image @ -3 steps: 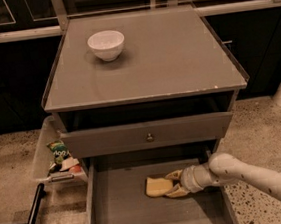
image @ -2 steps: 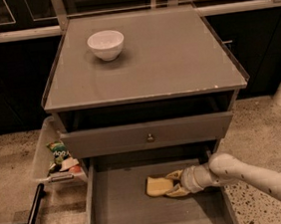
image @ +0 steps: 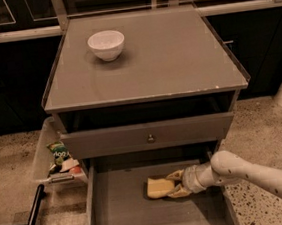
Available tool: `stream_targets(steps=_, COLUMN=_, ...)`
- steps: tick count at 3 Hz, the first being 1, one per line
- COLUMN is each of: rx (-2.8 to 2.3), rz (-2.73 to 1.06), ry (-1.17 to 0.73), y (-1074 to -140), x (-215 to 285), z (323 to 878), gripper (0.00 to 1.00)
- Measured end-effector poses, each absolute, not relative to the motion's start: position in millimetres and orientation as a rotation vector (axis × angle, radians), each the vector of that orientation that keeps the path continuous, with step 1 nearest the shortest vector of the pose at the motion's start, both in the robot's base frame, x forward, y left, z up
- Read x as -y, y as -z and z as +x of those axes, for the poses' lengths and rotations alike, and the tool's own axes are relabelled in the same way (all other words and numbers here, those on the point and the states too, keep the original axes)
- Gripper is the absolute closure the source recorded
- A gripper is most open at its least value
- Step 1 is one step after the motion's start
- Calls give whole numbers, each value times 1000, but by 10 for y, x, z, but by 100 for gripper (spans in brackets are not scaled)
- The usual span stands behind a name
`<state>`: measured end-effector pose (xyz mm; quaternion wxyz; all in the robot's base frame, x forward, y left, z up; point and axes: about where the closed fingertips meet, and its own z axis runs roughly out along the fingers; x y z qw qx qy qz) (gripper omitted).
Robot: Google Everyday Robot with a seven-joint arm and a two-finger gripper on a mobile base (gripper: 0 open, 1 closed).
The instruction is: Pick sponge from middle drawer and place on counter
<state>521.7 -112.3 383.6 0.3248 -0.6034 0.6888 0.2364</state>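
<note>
Claw (image: 172, 184) pinches flat pale-yellow sponge (image: 159, 188) inside smooth grey drawer (image: 126, 212).

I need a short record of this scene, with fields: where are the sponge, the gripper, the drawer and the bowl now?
sponge: lying flat on the drawer floor, toward the back
middle drawer: pulled open, below a closed drawer front with a knob
gripper: low inside the open drawer, at the sponge's right end
counter: sponge not on it yet
white bowl: upright on the counter, back left
</note>
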Motion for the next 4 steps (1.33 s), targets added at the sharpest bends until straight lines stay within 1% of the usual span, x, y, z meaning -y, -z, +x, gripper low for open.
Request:
stream_targets(steps=2, rx=-1742, rz=-1625, ry=-561, y=-4650, x=1239, z=4964, gripper=100)
stream_targets(steps=4, rx=-1602, rz=-1700, ry=-501, y=-5848, x=1365, z=4577, gripper=100)
